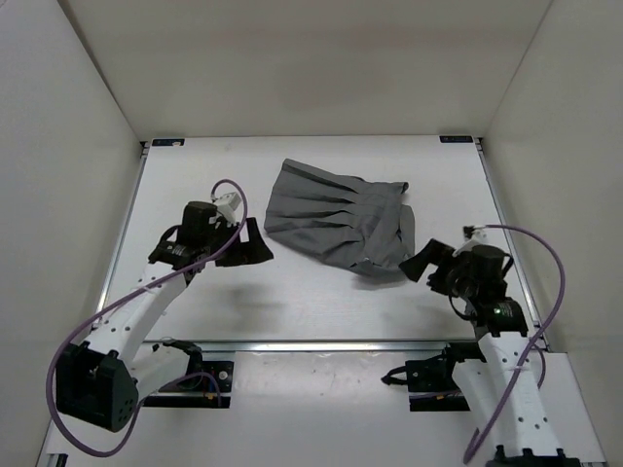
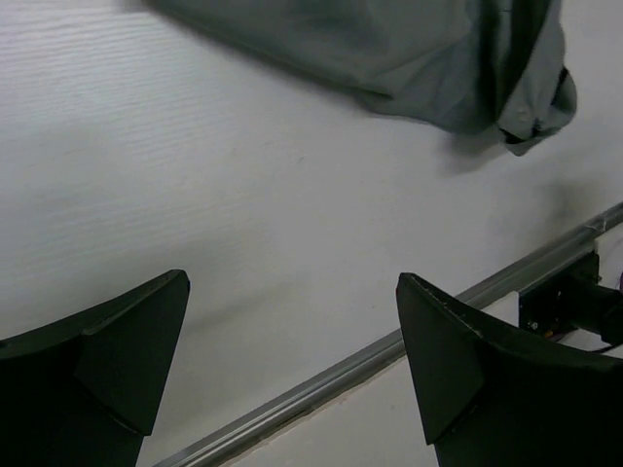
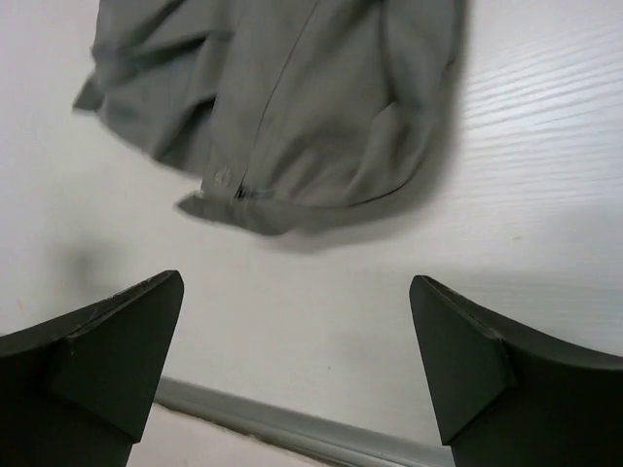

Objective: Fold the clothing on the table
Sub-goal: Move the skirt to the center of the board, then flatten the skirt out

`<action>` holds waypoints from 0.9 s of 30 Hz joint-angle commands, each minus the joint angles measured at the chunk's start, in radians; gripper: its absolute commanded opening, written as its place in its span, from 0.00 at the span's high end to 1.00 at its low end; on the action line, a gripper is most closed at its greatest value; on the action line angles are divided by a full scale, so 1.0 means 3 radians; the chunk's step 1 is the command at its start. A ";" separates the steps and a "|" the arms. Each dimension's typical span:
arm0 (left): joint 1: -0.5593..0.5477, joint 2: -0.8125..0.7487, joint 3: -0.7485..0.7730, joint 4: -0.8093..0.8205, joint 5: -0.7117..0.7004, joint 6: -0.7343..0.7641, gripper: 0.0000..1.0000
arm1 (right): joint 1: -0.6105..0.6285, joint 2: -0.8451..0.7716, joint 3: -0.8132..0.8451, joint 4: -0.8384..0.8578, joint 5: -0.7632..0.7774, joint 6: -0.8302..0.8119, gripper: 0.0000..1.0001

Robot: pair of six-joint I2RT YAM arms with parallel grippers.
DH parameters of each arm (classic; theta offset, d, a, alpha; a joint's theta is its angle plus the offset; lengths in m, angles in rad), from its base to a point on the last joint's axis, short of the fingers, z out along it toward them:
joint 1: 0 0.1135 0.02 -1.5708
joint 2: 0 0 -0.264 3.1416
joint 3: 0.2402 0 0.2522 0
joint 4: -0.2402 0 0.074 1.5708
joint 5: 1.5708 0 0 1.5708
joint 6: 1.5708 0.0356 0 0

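The clothing [image 1: 336, 222] is a mid-grey garment with pleat-like wrinkles, lying crumpled on the white table [image 1: 195, 175] right of centre. My left gripper [image 1: 255, 243] hovers just left of its near-left edge, open with nothing between the fingers. In the left wrist view the clothing [image 2: 389, 49] fills the top, well beyond the open left gripper [image 2: 292, 282]. My right gripper [image 1: 423, 261] sits just off the garment's near-right corner, open and empty. In the right wrist view the clothing [image 3: 292, 97], with a seam and folded hem, lies a short way ahead of the right gripper [image 3: 297, 280].
White walls enclose the table on the left, back and right. A metal rail [image 1: 341, 343] runs along the near edge, with black mounts [image 1: 428, 375] by the arm bases. Purple cables [image 1: 555, 263] loop off both arms. Black corner brackets [image 1: 456, 139] mark the far corners.
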 commanded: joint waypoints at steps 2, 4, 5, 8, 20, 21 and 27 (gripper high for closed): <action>-0.0480 0.0334 0.0432 0.0520 0.0152 -0.0153 0.01 | -0.0651 0.0366 0.0279 -0.0004 -0.0601 -0.0089 0.02; -0.0537 0.0605 0.0734 0.0617 0.0192 -0.0179 0.01 | -0.0470 0.0489 0.0493 0.0103 -0.0338 -0.0094 0.02; -0.0537 0.0783 0.0821 0.0688 0.0233 -0.0199 0.01 | -0.0357 0.0556 0.0565 0.0204 -0.0078 -0.0109 0.01; -0.0552 0.1284 0.1479 0.0664 0.0253 -0.0154 0.01 | 0.0149 0.0948 0.0830 0.0241 0.0369 -0.0257 0.01; -0.1033 0.3760 0.4405 0.0416 0.0366 -0.0112 0.01 | -0.0422 0.1748 0.1598 0.0180 0.0651 -0.0595 0.01; -0.1074 0.3827 0.4452 0.0519 0.0401 -0.0239 0.02 | -0.0433 0.1732 0.1568 0.0180 0.0676 -0.0661 0.01; -0.1436 0.4415 0.4830 0.0960 0.0030 -0.0364 0.02 | -0.0279 0.1687 0.1476 0.0062 0.0958 -0.0734 0.01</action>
